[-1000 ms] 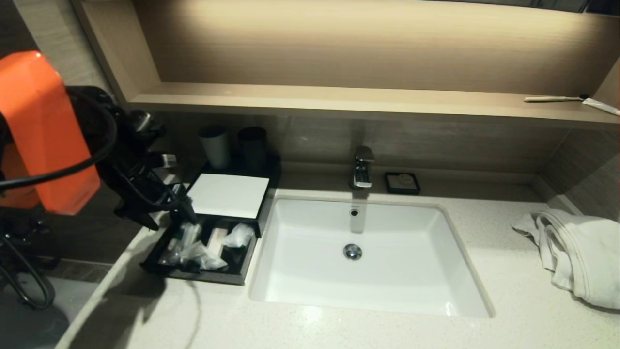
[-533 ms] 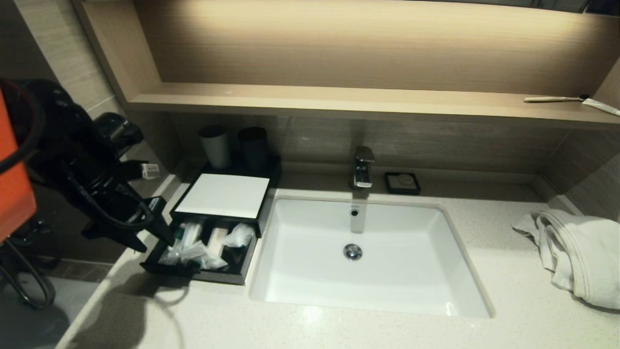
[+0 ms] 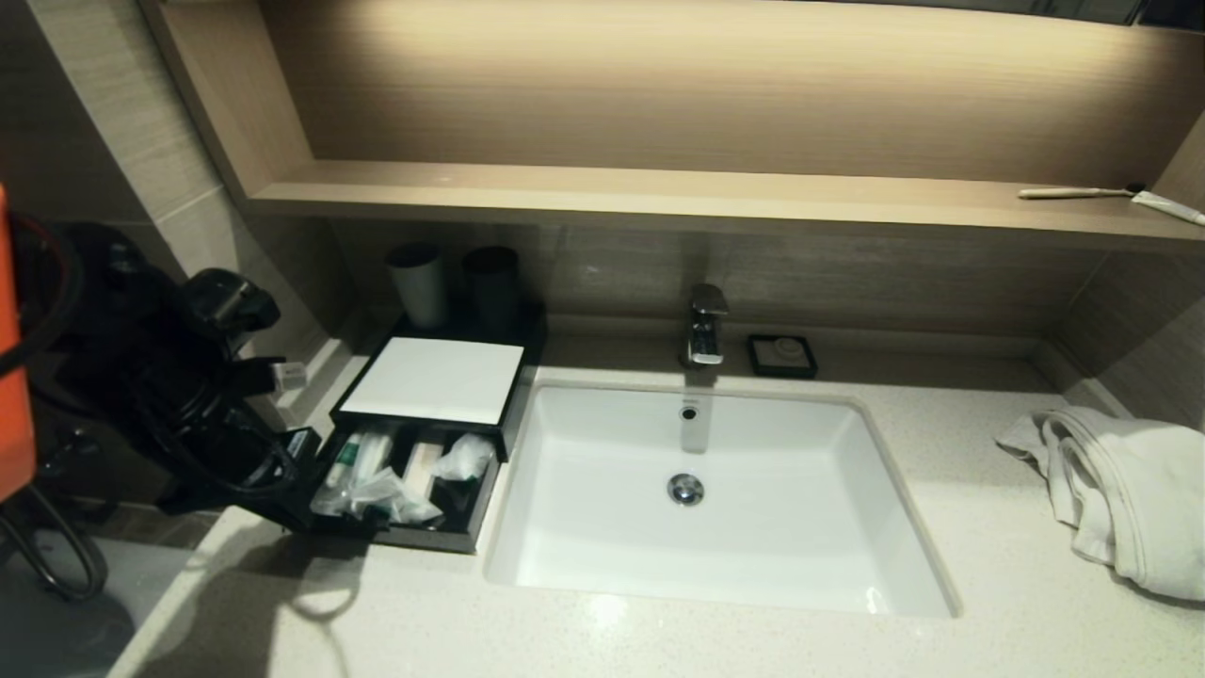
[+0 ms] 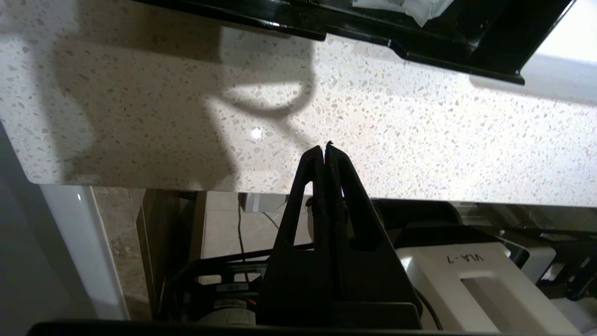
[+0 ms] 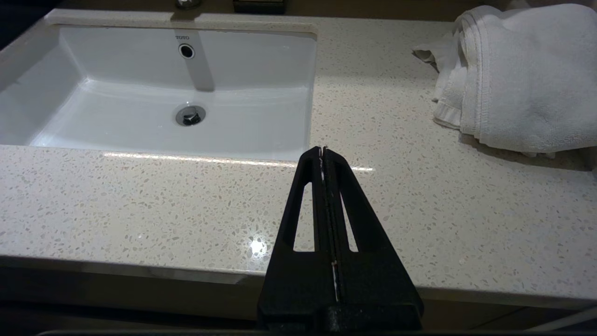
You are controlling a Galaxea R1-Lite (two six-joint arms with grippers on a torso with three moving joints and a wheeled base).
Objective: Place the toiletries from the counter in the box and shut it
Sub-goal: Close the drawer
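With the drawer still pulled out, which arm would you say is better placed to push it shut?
Left, most likely. The left gripper, shut and empty, is just off the open drawer of the box, toiletries already inside. The right gripper sits beyond the sink, near the towel.

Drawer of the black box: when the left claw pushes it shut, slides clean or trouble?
Probably slides straight: the drawer sits squarely under the box's white top panel. The crinkly plastic-wrapped toiletries look soft and heaped, so they might snag at that panel's edge. The box looks light and could creep along the smooth speckled counter. The left claw is shut, fit for a nudge.
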